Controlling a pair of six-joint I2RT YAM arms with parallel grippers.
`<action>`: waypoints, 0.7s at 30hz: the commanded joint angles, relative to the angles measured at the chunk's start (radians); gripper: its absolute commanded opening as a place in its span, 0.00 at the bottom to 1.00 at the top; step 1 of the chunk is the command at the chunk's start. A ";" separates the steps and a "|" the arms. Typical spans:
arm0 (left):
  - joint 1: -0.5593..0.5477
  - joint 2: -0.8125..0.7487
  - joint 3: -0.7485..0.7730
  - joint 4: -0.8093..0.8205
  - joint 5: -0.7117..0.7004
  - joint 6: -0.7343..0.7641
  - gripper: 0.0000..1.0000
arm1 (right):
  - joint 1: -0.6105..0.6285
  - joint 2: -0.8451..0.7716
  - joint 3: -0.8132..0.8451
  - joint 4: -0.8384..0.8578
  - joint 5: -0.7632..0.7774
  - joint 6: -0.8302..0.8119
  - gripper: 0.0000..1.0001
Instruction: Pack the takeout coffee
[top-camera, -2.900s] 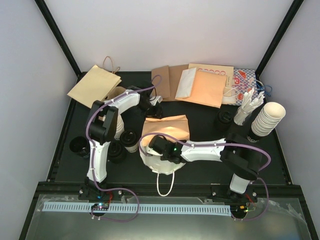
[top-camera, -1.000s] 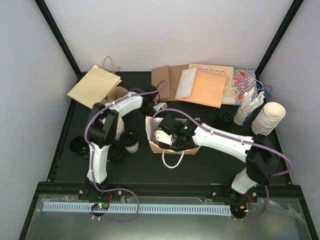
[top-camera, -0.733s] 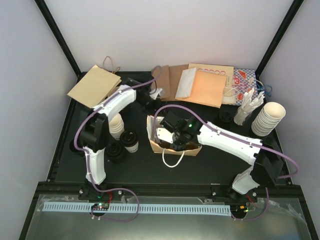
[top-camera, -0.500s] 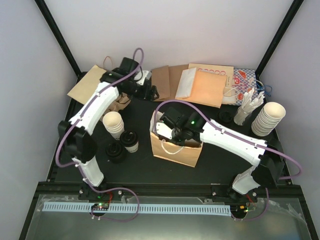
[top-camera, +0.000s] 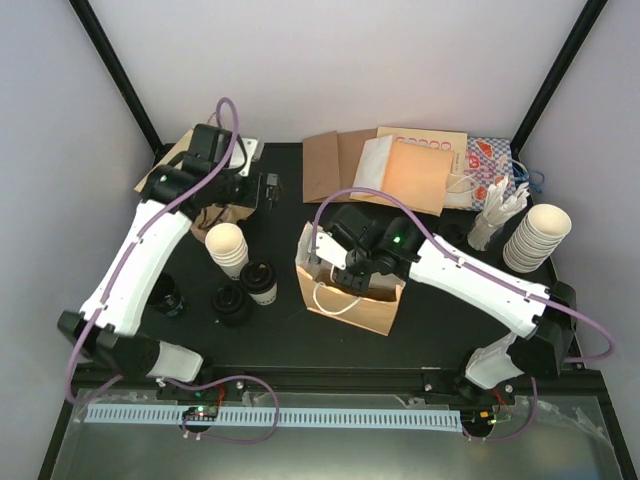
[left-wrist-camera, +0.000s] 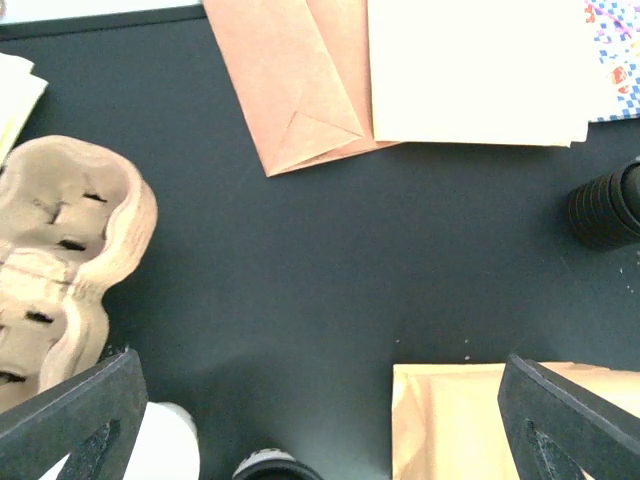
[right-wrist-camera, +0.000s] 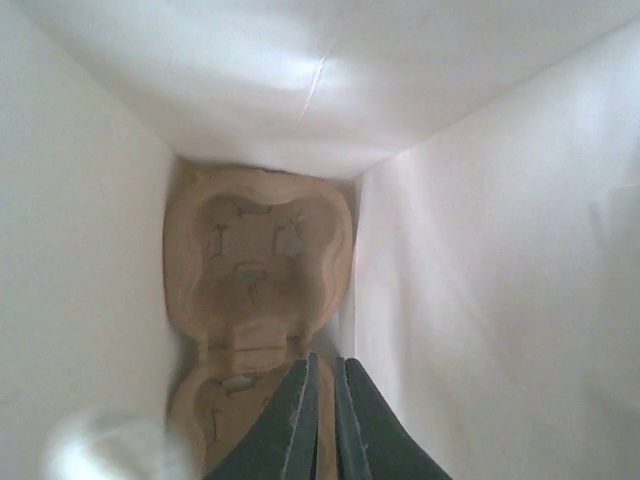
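Your right gripper (right-wrist-camera: 325, 368) sits inside the paper bag (top-camera: 352, 300), jaws nearly together, seemingly empty; left gripper (left-wrist-camera: 320, 400), jaws spread wide.

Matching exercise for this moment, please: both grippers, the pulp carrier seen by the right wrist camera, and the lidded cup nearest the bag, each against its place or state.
Things:
1. left gripper
2. right gripper
3. pulp carrier in the right wrist view
4. lidded cup

Places or states:
A. lies at the bottom of the paper bag
B. stands on the table, left of the bag
C. wide open, empty, above the table
D. fingers nearly together, down inside the bag

Pairs: 1-C, 2-D, 3-A, 4-B
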 joint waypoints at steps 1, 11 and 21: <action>0.002 -0.139 -0.081 0.036 -0.071 0.011 0.99 | -0.002 -0.044 0.066 -0.018 0.023 0.034 0.09; 0.009 -0.451 -0.349 0.177 -0.023 -0.029 0.99 | -0.002 -0.121 0.127 -0.009 0.032 0.095 0.11; 0.009 -0.551 -0.477 0.176 0.164 -0.024 0.99 | -0.002 -0.231 0.169 0.029 -0.008 0.184 0.20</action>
